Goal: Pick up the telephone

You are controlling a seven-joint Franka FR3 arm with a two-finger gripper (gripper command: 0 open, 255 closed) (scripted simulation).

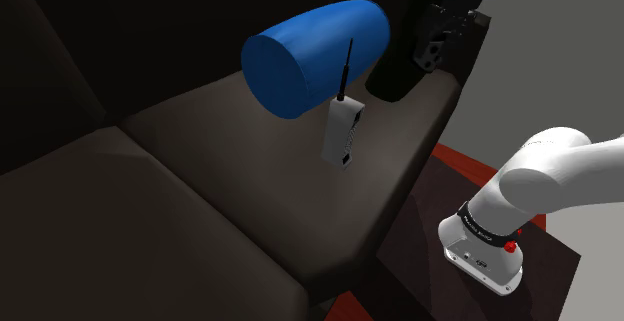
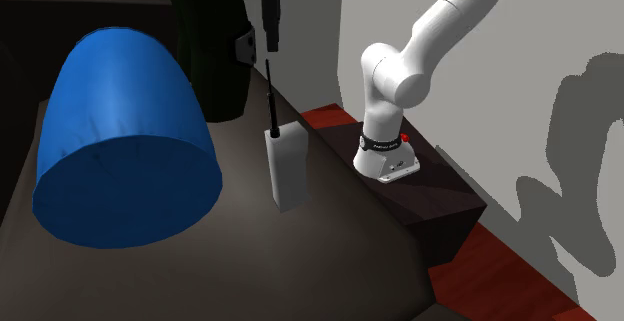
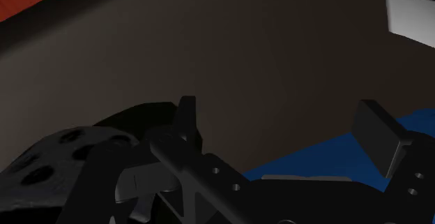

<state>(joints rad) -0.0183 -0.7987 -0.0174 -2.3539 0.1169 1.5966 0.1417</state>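
With the blue cushion (image 1: 315, 54) close on the left, I judge the gripper (image 3: 277, 109) should come down from the right and close on the body of the telephone (image 1: 342, 134), not on its thin antenna (image 1: 346, 69). The telephone seems to stand upright on the dark sofa seat (image 1: 200, 199), just right of the cushion. The fingers (image 3: 376, 135) are spread and hold nothing. The telephone lies lower, outside their gap.

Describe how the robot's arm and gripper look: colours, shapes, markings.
The arm is white, made of rounded tube-like links with bulging joints. Near its foot sits a dark band with small pale lettering and a red button. The gripper is all black, with two blocky fingers and small round holes in its body.
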